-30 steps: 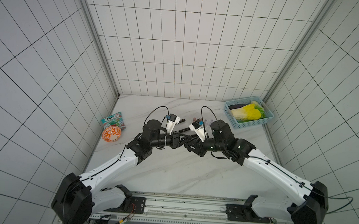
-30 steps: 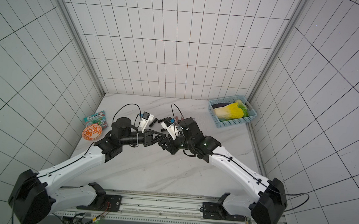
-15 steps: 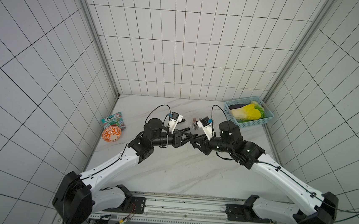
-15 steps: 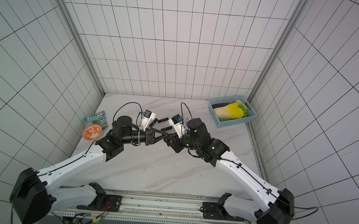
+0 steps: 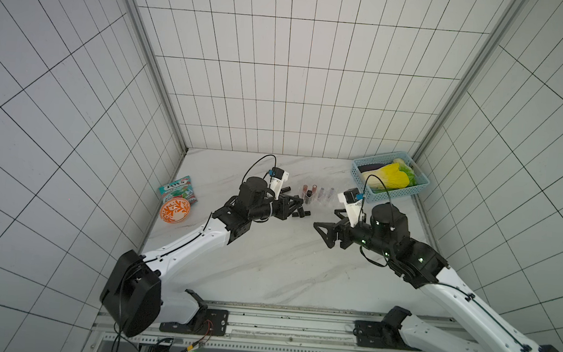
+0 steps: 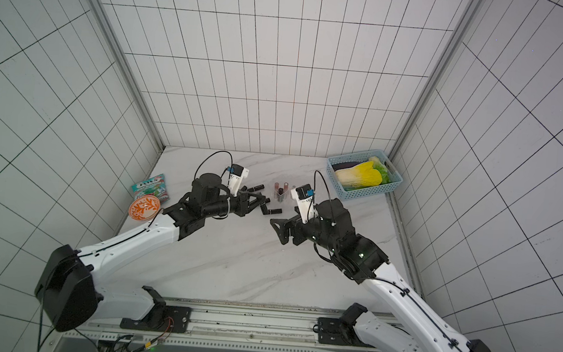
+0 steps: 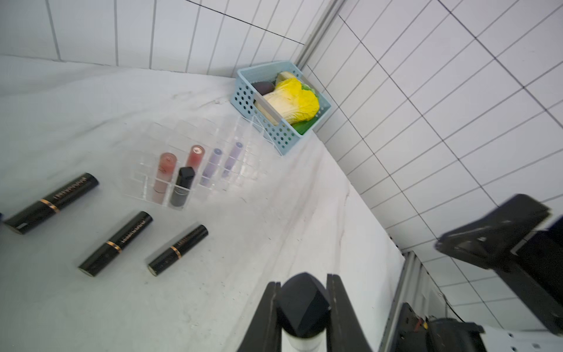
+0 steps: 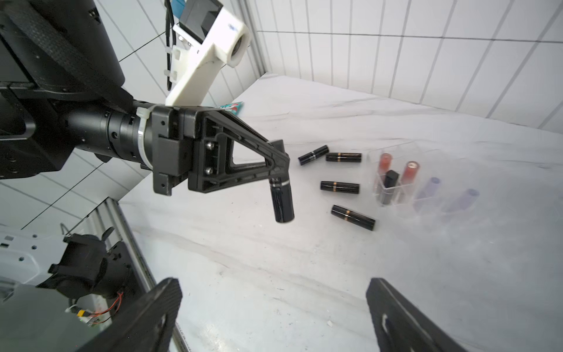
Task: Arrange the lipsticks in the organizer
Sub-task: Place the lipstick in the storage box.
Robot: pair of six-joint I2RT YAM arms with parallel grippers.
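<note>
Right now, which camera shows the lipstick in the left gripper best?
The right wrist view: the black lipstick hangs in side profile from the shut left gripper. The left wrist view shows only its faceted black end between the fingers. In both top views it is too small to separate from the gripper.

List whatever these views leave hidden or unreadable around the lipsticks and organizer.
Left wrist view: the held lipstick shows little beyond its cap; the lower edge cuts off its body.
Left wrist view: lettering on the lying lipsticks is blurred.
Both top views: the organizer is too small and clear to count slots.
Right wrist view: the lower edge cuts off all but the right pincer fingertips.
</note>
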